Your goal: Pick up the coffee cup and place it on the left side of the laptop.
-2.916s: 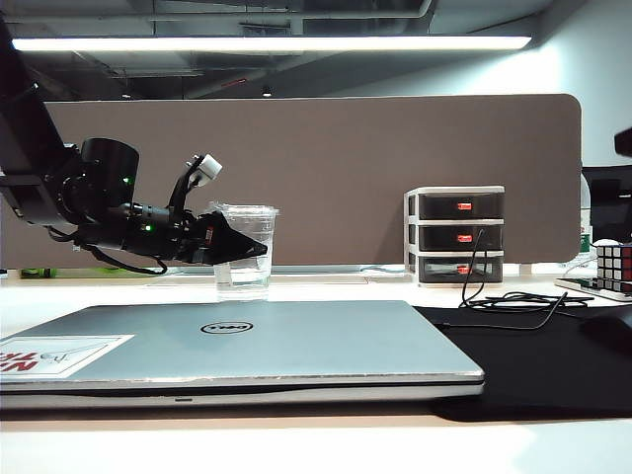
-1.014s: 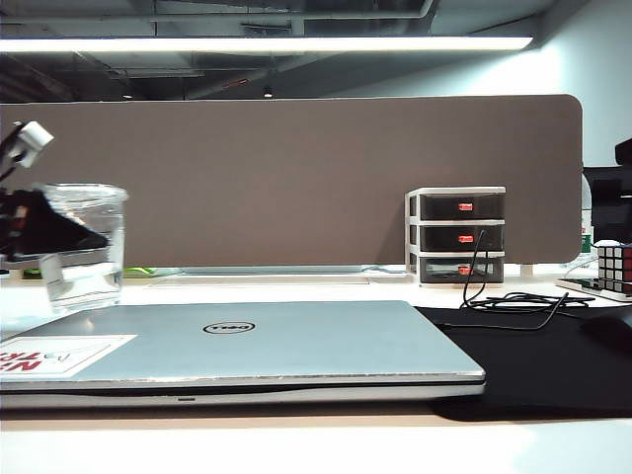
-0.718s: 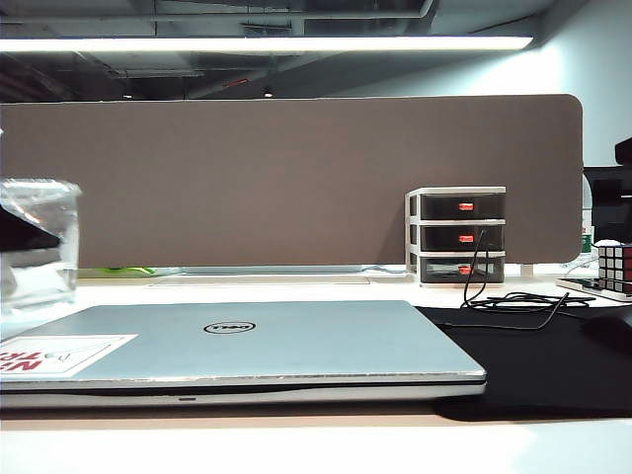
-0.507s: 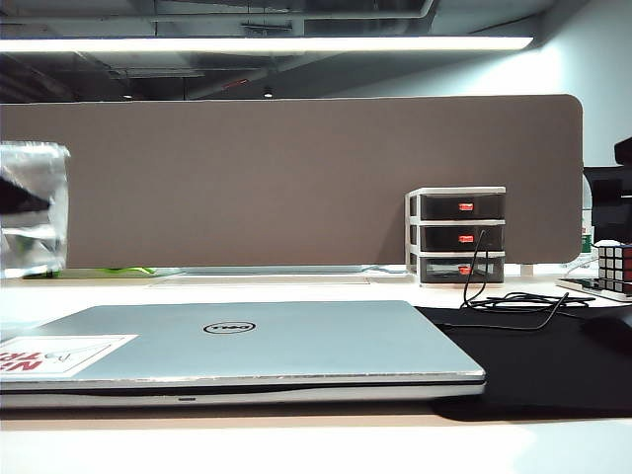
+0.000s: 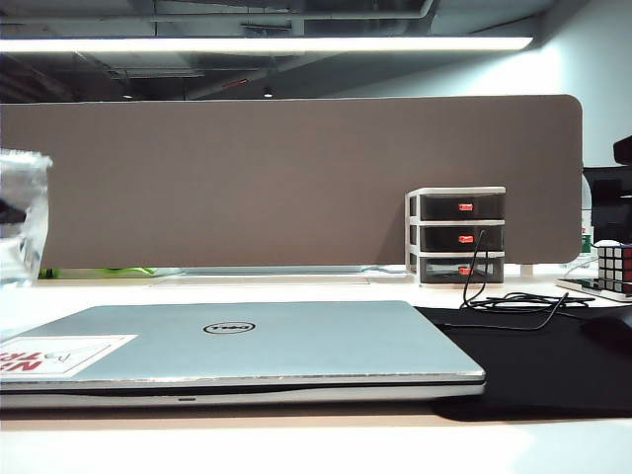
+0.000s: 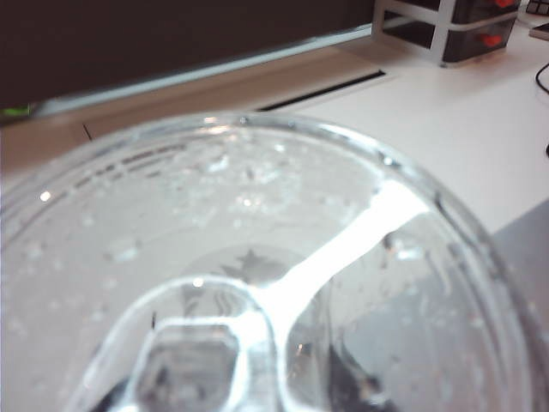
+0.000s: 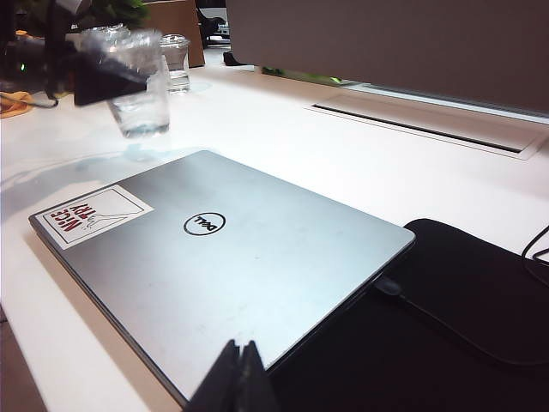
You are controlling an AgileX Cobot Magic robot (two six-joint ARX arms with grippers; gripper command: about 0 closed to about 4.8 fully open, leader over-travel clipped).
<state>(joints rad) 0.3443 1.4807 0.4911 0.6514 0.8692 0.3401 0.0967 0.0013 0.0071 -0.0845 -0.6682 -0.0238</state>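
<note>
The coffee cup [image 5: 20,217] is a clear lidded plastic cup, half cut off by the exterior view's left edge and hanging above the table. My left gripper [image 7: 105,84] is shut on the cup [image 7: 137,86]; its black finger crosses the cup wall. The cup hangs just beyond the laptop's stickered corner. The cup's lid [image 6: 257,257] fills the left wrist view. The silver laptop [image 5: 247,346] lies closed at the centre, and its Dell logo shows on the lid [image 7: 223,249]. My right gripper [image 7: 243,354] is shut and empty, held level well above the table, off to the right of the laptop.
A second clear cup [image 7: 176,58] stands on the table behind the held one. A black mat [image 5: 533,365] lies right of the laptop, with cables [image 5: 504,298], a small drawer unit [image 5: 456,234] and a Rubik's cube [image 5: 614,267] behind it. A brown partition [image 5: 296,178] closes the back.
The left gripper has carried the cup leftward and upward, from behind the laptop's left part to the exterior view's left edge. The right arm has not moved.
</note>
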